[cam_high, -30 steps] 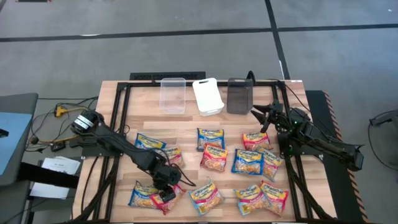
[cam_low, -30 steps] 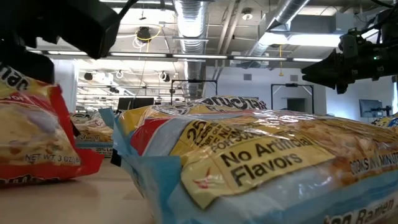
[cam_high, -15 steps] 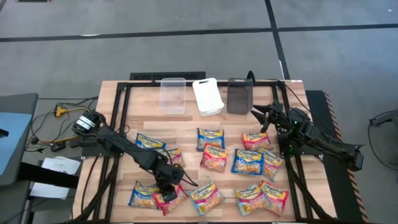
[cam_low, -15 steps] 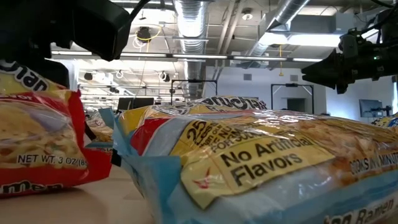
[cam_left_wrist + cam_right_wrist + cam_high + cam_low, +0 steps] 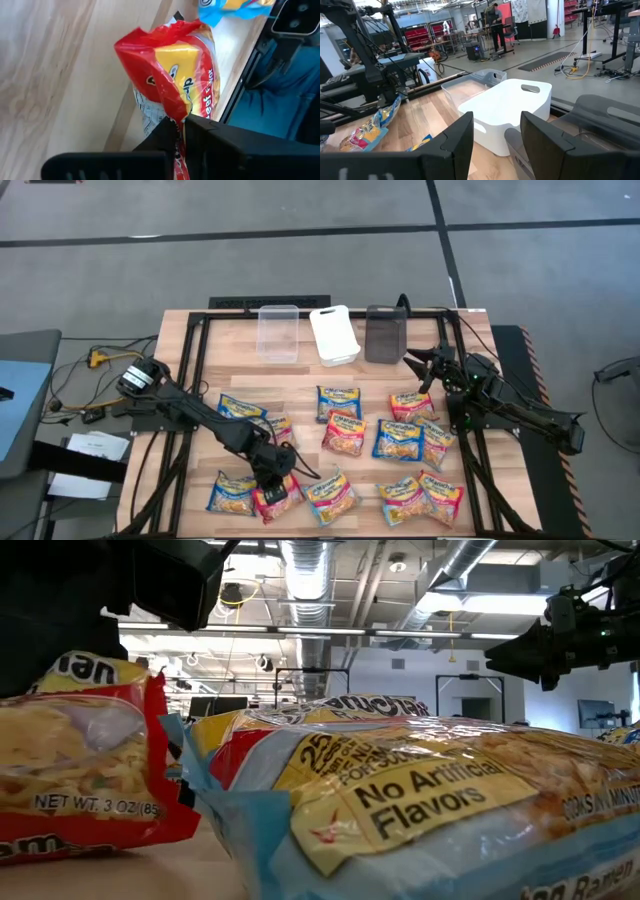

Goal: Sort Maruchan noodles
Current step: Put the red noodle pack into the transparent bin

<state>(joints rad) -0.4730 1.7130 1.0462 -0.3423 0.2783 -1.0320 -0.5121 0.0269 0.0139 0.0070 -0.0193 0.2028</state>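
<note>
Red packet [image 5: 274,498] pinched at its edge by left pincer [image 5: 272,485], low and left of centre in the high view, near the surface's front edge; crumpled, one end lifted. Blue packet [image 5: 229,494] just beside on the left, another [image 5: 331,496] on the right. Remaining packets [image 5: 400,438] spread across mid-frame. Bare wood between these and clear bin [image 5: 279,332], white bin [image 5: 334,333], dark bin [image 5: 385,333] along the top. Right pincer [image 5: 422,365] apart, empty, beside the dark bin.

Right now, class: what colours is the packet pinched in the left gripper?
Red with a yellow panel, clearest in the left wrist view.
</note>
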